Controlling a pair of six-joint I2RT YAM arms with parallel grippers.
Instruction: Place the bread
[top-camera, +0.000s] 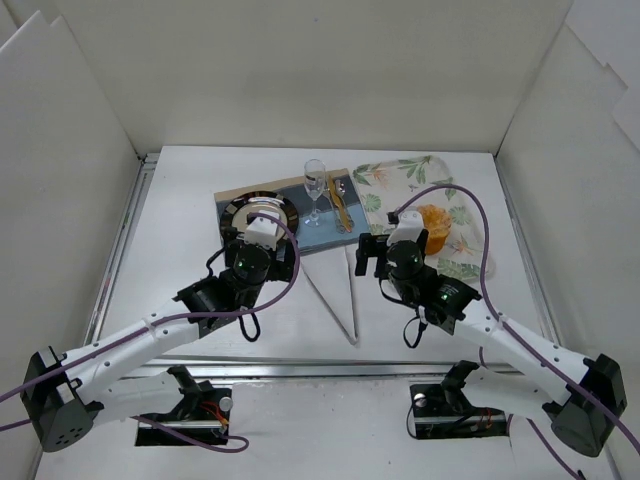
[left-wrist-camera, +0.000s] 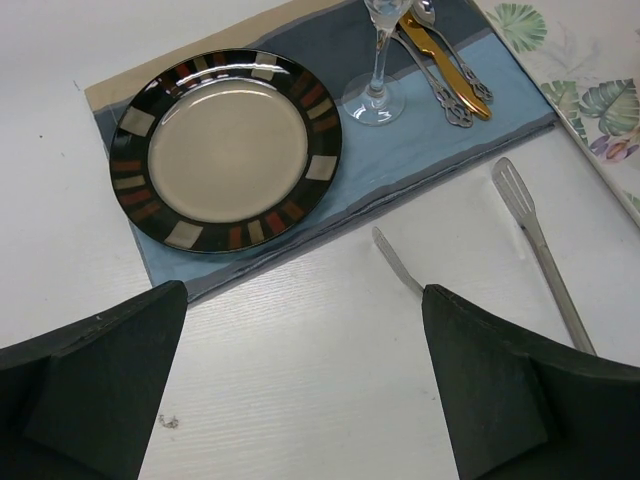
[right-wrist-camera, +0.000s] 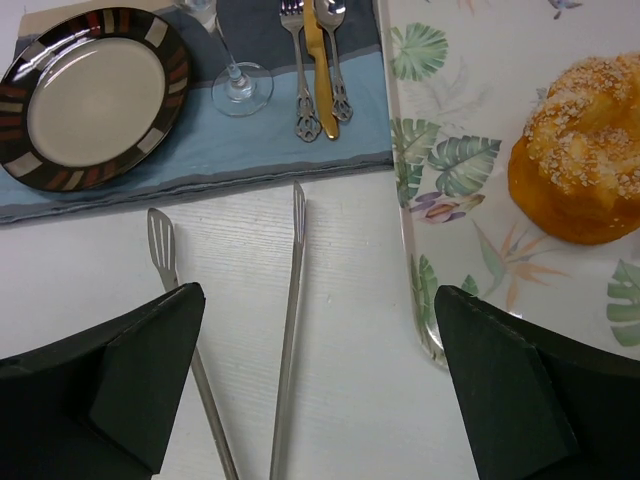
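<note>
Desk (top-camera: 180, 210): a mat (left-wrist-camera: 430, 140) lies on the left and a leaf-print tray (right-wrist-camera: 450, 150) on the right, edges just beside each other.

Plate (left-wrist-camera: 130, 165): on the mat, nothing on it.

Tongs (right-wrist-camera: 290, 300): flat on the desk before the mat, arms spread.

Bread (right-wrist-camera: 580, 150): sitting on the tray, untouched and well apart from the plate.

Right claw (right-wrist-camera: 318, 300): released, jaws wide, above the tongs with the tray edge at its right; it grasps nothing.

Left claw (left-wrist-camera: 302, 300): released, hovering near the plate.

Assessment: pick-up has not begun; this is the approach. Whether tongs or bread is the target cannot be told. The next move calls for lowering squarely over one, clenching, then carrying the bread across to the plate.
</note>
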